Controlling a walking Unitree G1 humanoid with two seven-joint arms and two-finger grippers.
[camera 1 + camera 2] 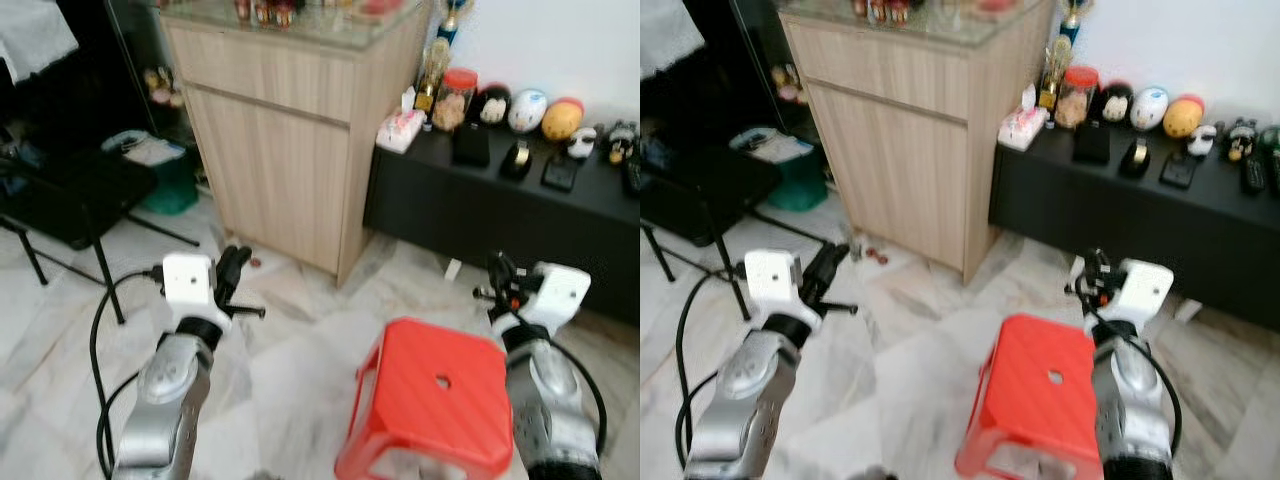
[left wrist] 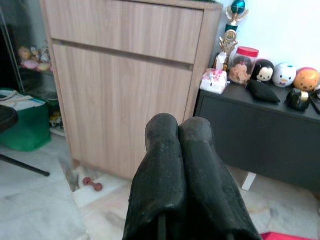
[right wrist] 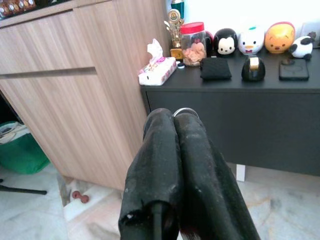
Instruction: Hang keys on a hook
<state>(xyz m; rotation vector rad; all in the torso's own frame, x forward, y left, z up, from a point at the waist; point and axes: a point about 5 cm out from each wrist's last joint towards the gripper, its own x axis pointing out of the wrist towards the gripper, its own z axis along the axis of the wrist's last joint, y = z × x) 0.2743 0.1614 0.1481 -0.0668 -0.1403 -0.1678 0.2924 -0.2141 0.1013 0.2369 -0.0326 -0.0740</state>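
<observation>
Both arms raised over the floor, a key ring pinched in the right jaws.

The left gripper (image 1: pixel 236 268) was clenched on nothing, held near the wooden cabinet (image 1: pixel 280 120). To the right, above the red stool (image 1: pixel 430 400), the right gripper (image 3: pixel 175 120) was clamped on the keys (image 3: pixel 185 111), only a thin metal ring peeping out at the tips. Judged light, hard and slippery, they are best held by the ring. No hook could be made out.

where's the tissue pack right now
The tissue pack lies at the left end of the black low cabinet, right beside the wooden cabinet.
</observation>
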